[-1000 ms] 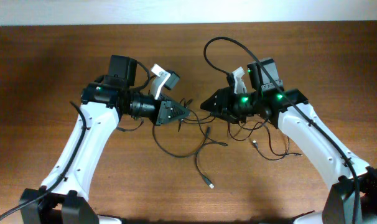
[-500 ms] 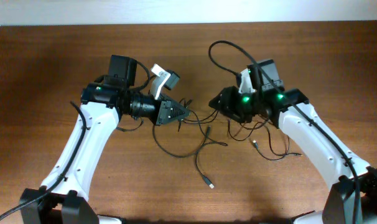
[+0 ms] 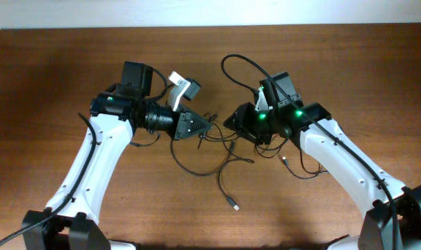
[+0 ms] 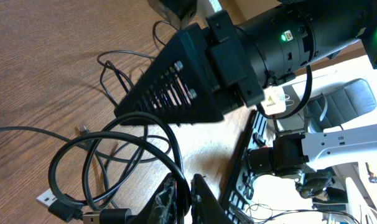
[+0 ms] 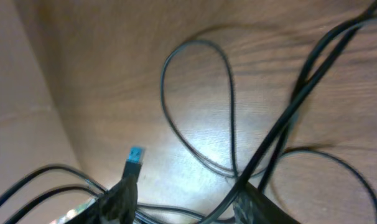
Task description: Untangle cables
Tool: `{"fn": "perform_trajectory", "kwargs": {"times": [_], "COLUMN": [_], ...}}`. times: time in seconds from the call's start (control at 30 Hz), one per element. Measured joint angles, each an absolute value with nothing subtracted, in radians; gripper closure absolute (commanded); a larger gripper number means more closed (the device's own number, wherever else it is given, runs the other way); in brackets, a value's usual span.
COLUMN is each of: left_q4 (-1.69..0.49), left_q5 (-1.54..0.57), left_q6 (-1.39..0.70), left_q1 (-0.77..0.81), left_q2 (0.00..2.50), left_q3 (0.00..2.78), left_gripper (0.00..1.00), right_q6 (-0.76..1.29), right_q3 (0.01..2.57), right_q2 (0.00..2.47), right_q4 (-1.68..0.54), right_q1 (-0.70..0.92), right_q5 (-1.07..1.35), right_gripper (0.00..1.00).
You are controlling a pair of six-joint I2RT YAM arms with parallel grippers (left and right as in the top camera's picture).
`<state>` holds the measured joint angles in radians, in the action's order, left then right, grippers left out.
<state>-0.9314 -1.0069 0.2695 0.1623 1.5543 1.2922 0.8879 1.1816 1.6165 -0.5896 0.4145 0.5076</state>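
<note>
The cables are thin black cords in loose loops on the brown table, between and below the two grippers. One plug end lies toward the front. My left gripper is shut on one black cable, whose loops and USB plug hang beside the jaws. My right gripper faces it at close range and also shows in the left wrist view. Its fingers are open, with cables crossing between them and a blue-tipped plug by the left finger.
A thicker black cable attached to the right arm arcs up behind it. More thin cord loops lie under the right forearm. The table's far edge meets a pale wall.
My right arm has lowered its gripper a little and turned it; the arc of cable behind it shifted left. The left arm has not moved.
</note>
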Motion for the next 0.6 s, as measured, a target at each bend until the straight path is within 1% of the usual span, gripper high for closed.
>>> {"fn": "perform_trajectory", "kwargs": {"times": [0.03,0.07,0.13,0.17,0.2,0.3,0.37,0.4,0.43,0.47,0.5,0.53,0.6], "left_q4": [-0.931,-0.931,-0.931,-0.931,-0.931,-0.931,-0.932,-0.936,-0.946,-0.952,-0.958,-0.958,-0.958], "left_q5": [-1.007,-1.007,-1.007,-1.007,-1.007,-1.007,-0.991,-0.96,-0.918,-0.871,-0.783,-0.726,-0.636], "left_q6": [0.27,0.27,0.27,0.27,0.27,0.27,0.27,0.27,0.266,0.256,0.224,0.199,0.163], "left_q1": [0.162,0.162,0.162,0.162,0.162,0.162,0.162,0.162,0.162,0.162,0.162,0.162,0.162], "left_q2": [1.554,1.554,1.554,1.554,1.554,1.554,1.554,1.554,1.554,1.554,1.554,1.554,1.554], "left_q3": [1.292,1.292,1.292,1.292,1.292,1.292,1.292,1.292,1.292,1.292,1.292,1.292,1.292], "left_gripper": [0.91,0.91,0.91,0.91,0.9,0.9,0.8,0.7,0.67,0.65,0.6,0.58,0.55], "right_q6": [0.892,0.901,0.914,0.915,0.915,0.891,0.826,0.794,0.776,0.757,0.733,0.721,0.709], "right_q3": [1.182,1.182,1.182,1.182,1.182,1.182,1.182,1.182,1.182,1.182,1.182,1.182,1.182], "right_q2": [1.617,1.617,1.617,1.617,1.621,1.645,1.65,1.646,1.64,1.63,1.617,1.613,1.613], "right_q4": [-0.59,-0.59,-0.579,-0.577,-0.575,-0.568,-0.564,-0.552,-0.549,-0.543,-0.538,-0.539,-0.546], "right_q1": [0.414,0.414,0.414,0.415,0.416,0.417,0.417,0.417,0.415,0.414,0.413,0.413,0.413], "right_q5": [0.481,0.463,0.438,0.433,0.429,0.425,0.422,0.42,0.418,0.418,0.415,0.404,0.363], "right_gripper": [0.62,0.71,0.82,0.94,0.96,0.96,0.96,0.96,0.96,0.92,0.78,0.71,0.68]}}
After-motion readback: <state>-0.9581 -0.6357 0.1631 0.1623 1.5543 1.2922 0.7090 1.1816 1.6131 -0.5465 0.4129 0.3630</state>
